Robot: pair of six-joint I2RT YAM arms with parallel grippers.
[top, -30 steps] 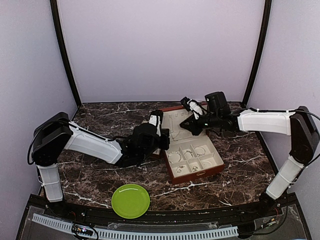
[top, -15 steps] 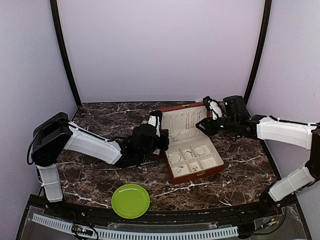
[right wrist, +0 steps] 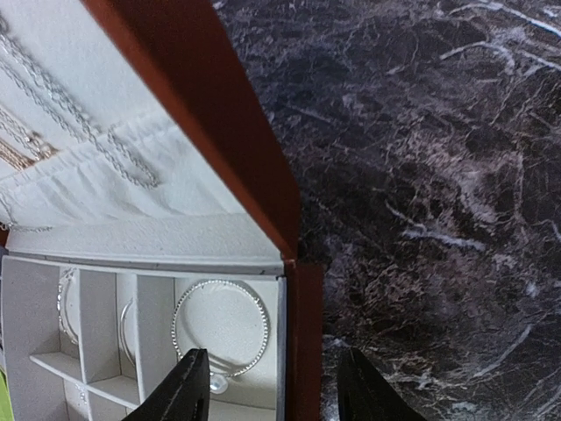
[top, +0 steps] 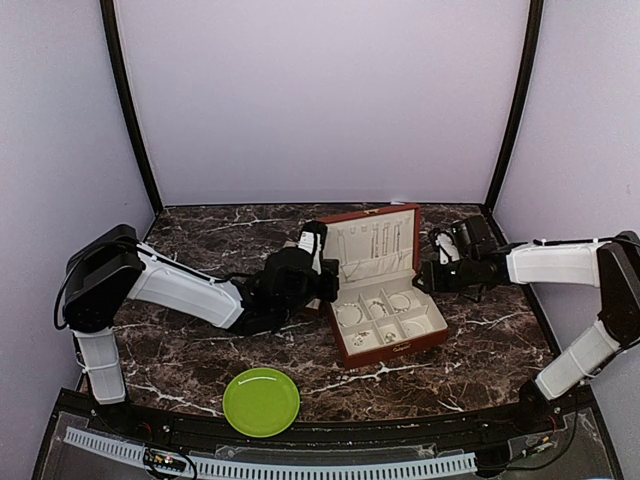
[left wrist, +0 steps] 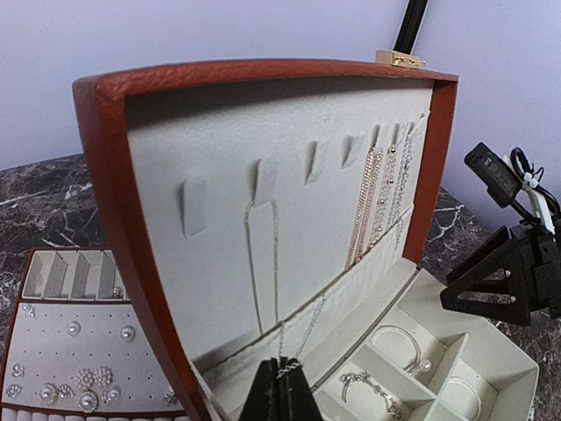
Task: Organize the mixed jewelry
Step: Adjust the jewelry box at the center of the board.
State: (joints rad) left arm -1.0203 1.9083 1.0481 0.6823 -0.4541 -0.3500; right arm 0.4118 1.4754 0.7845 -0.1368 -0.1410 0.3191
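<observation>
Pinching thin silver chain [left wrist: 276,281] w/ left gripper [left wrist: 282,396]: tips pressed together at 6 o'clock of left wrist view, chain's top end hooked on a tab of the open lid [left wrist: 114,219]. Parked at 9 o'clock of reddish-brown box [top: 395,348] in top view.

Spread apart on right gripper [right wrist: 276,390]: nothing btwn fingers [right wrist: 195,386], hovering at box's 3 o'clock wall, just above a beaded bracelet [right wrist: 221,326] in the corner compartment.

As for mixed jewelry [top: 400,301], split three ways: more chains [left wrist: 375,197] hung on lid at 2 o'clock of left wrist view, bracelets & small bits in base compartments, pearl studs [left wrist: 88,386] on flat tray [left wrist: 53,329] at 8 o'clock.

Risks, as judged:
- Pulling back w/ chain hooked on tab: could drag lid shut, shift the box, poss. snap the links.
- Weak pinch: cannot tell whether caught fully btwn pads or only at the very tips. Slipping = dropping into lid pocket, tangling w/ neighbours.
- Lowering right gripper straight down: could land on box wall instead of compartment, jolting lid toward left tips.
- Working both arms this close around one box: could clash above the base.
</observation>
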